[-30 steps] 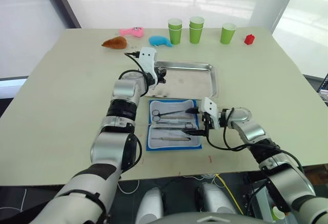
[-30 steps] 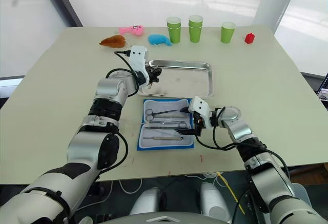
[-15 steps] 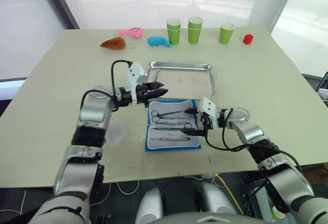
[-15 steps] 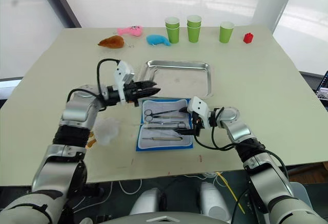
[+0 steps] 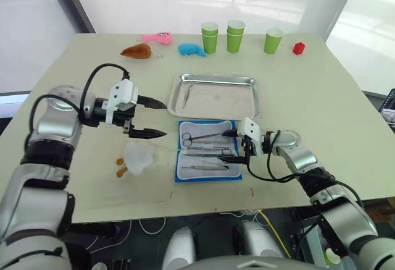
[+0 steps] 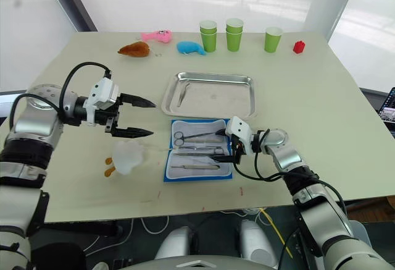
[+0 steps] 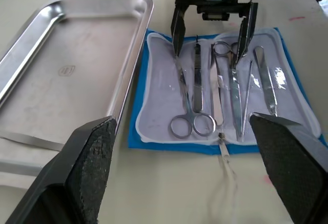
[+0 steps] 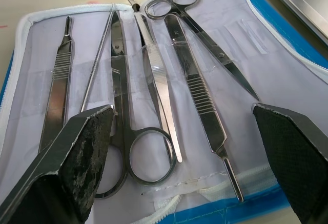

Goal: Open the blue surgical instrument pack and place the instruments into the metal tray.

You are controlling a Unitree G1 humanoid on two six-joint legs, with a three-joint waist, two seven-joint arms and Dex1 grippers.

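While open, pack: blue surgical instrument pack [image 5: 208, 150] at frame centre, instruments [image 8: 154, 75] inside.
Tray: metal tray [image 5: 216, 97] above pack.
Left gripper [image 5: 152, 118]: spread, empty, left of centre.
Right gripper [image 5: 229, 146]: spread at pack's right edge.

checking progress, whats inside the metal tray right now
One slim silver instrument lies inside the metal tray, near its left end. The other instruments sit in the open blue pack. Nothing covers the tray floor.

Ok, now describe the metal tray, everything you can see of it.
The metal tray is a shallow rectangle of shiny steel with rounded corners and a raised rim. It lies flat on the pale table, just beyond the open blue pack, their near edges close together. One slim silver instrument lies inside by the left rim; otherwise it is bare. Neither hand touches it.
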